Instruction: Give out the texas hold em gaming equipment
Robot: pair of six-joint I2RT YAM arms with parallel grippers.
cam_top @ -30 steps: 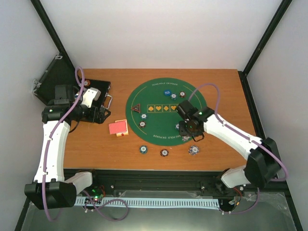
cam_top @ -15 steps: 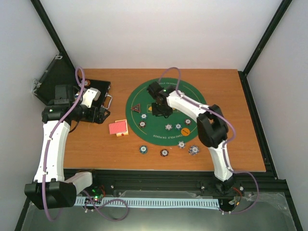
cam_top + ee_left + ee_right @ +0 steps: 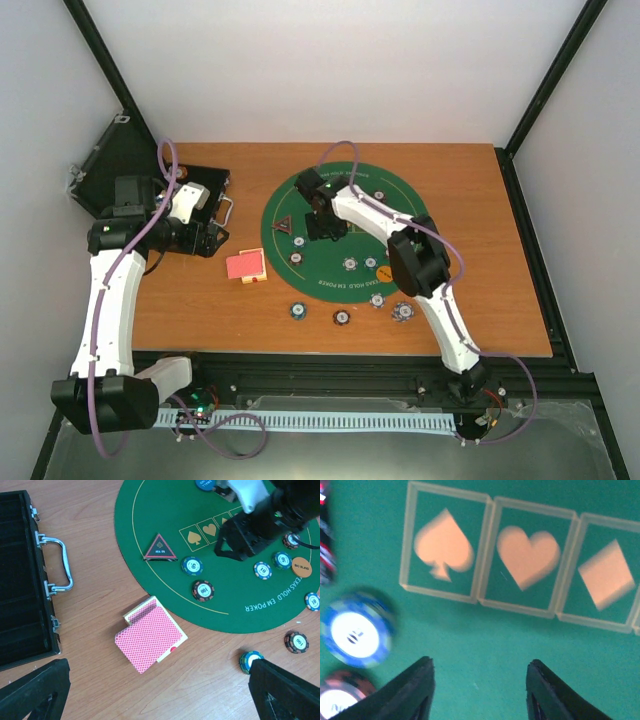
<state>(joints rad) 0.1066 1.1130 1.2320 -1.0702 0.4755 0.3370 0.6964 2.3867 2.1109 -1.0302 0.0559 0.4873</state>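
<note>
My right gripper (image 3: 481,666) hovers open and empty over the green felt mat (image 3: 485,630), just below its printed spade and heart boxes. From above, the right gripper (image 3: 325,225) is at the mat's left centre. A blue-rimmed chip (image 3: 356,632) lies to its left. The dark triangular marker (image 3: 160,548), several chips (image 3: 192,565) and the orange button (image 3: 301,567) rest on the mat. Red-backed cards (image 3: 150,636) lie on the wood off the mat's left edge. My left gripper (image 3: 159,662) hangs open above the cards, holding nothing.
The black hinged case (image 3: 20,580) lies open at the far left, its metal handle (image 3: 57,562) facing the mat. Three chips (image 3: 341,318) sit on the wood past the mat's near rim. The right arm's elbow (image 3: 415,258) stands over the mat's right half.
The right arm swung from the mat's near right to its left centre, its jaws narrowing and then widening. The left arm stayed still.
</note>
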